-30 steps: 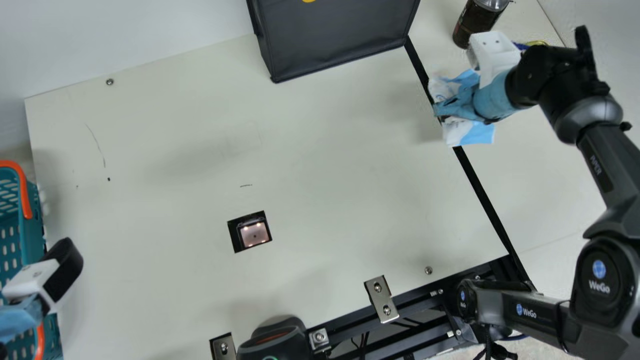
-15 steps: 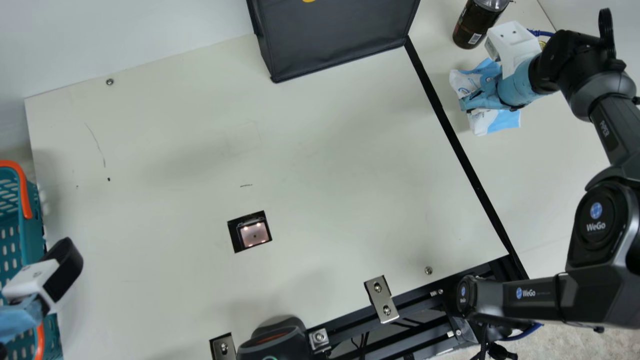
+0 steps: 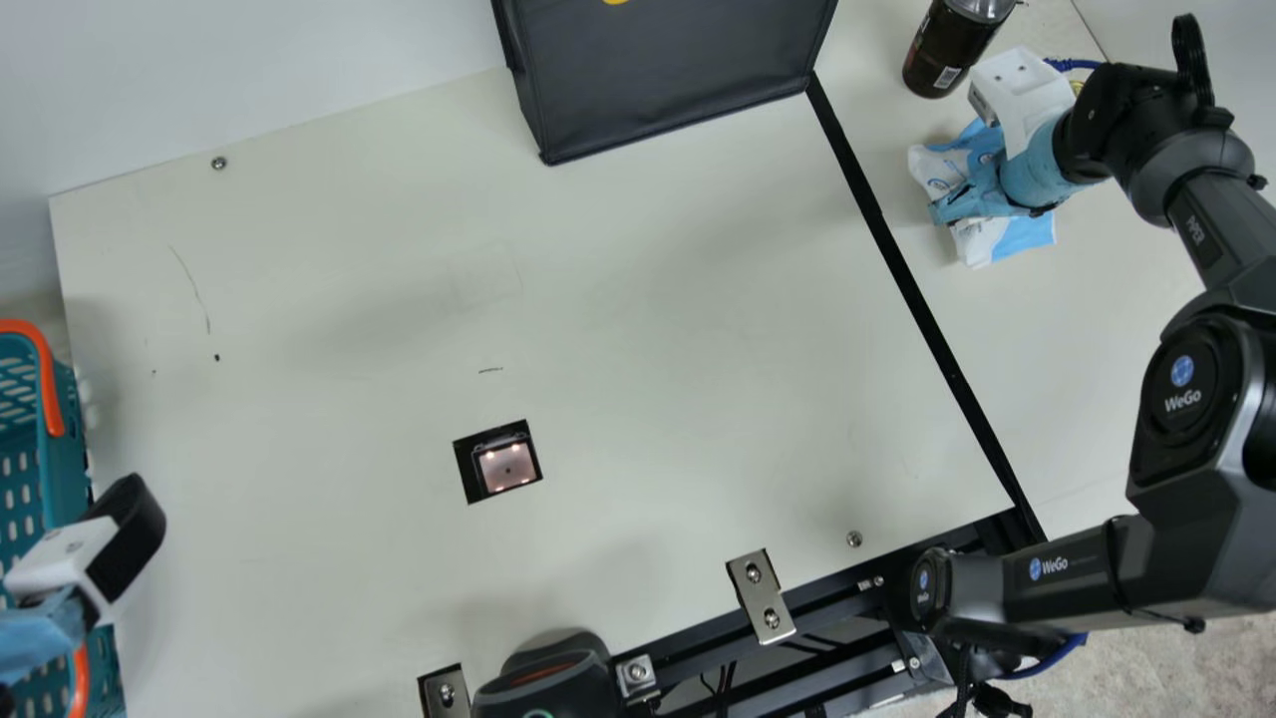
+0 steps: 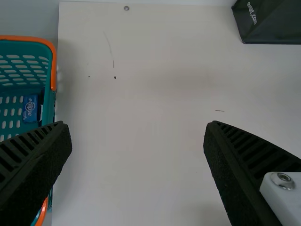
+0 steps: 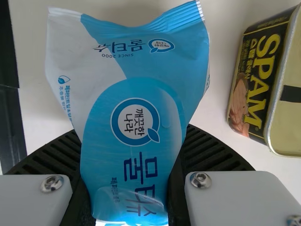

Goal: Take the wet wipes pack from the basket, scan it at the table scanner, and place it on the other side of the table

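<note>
My right gripper [image 3: 935, 211] is beyond the black strip on the right, shut on the wet wipes pack [image 3: 1027, 232]. In the right wrist view the blue and white pack [image 5: 134, 89] is pinched between both ribbed fingers of the right gripper [image 5: 131, 165]. Whether its underside touches the surface I cannot tell. My left gripper [image 3: 75, 568] hangs at the left beside the teal basket [image 3: 70, 464]; the left wrist view has the left gripper [image 4: 137, 136] open with nothing between its fingers. The table scanner [image 3: 508, 467] is a lit square window in the cream table [image 3: 648, 329].
A dark bottle [image 3: 942, 50] stands behind the right gripper, and a Spam can [image 5: 263, 89] is beside the pack. A black box-like bag [image 3: 668, 80] is at the back. A small blue packet [image 4: 30, 108] lies in the basket. Metal brackets [image 3: 761, 596] line the front edge.
My right gripper has carried the pack rightward from over the black strip to the surface beyond it, with only a slight shift in the last half second. The left arm has stayed still.
</note>
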You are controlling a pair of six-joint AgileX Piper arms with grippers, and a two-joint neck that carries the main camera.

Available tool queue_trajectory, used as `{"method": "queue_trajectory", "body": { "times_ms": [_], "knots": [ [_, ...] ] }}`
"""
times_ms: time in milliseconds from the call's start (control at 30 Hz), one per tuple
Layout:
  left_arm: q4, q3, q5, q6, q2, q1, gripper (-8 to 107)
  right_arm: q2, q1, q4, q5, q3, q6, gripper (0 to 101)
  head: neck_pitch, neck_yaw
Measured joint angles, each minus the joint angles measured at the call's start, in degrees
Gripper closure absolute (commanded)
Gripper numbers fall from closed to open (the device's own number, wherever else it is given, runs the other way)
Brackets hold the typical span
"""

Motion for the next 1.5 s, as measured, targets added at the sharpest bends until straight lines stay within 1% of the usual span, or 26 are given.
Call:
{"method": "queue_trajectory", "body": {
  "times_ms": [467,667,700,833,1100,1267,1500],
  "knots": [
    [0.0,0.0,0.0,0.0,0.0,0.0,9,0.8,-0.3,0.1,0.5,-0.5,0.5,28,0.0,0.0],
    [0.0,0.0,0.0,0.0,0.0,0.0,9,-0.7,0.1,0.0,1.0,-0.5,1.6,8,0.0,0.0],
    [0.0,0.0,0.0,0.0,0.0,0.0,9,-1.2,0.4,-0.1,1.1,-0.5,1.8,6,0.0,0.0],
    [0.0,0.0,0.0,0.0,0.0,0.0,9,-3.8,1.4,-0.9,1.7,-0.5,3.0,6,0.0,0.0],
    [0.0,0.0,0.0,0.0,0.0,0.0,9,-10.6,4.8,-2.1,5.0,0.0,7.6,6,0.0,0.0],
    [0.0,0.0,0.0,0.0,0.0,0.0,9,-15.8,8.5,-2.1,7.7,0.7,11.1,6,0.0,0.0],
    [0.0,0.0,0.0,0.0,0.0,0.0,9,-23.2,14.8,-2.1,10.9,1.3,17.8,6,0.0,0.0]
  ]
}}
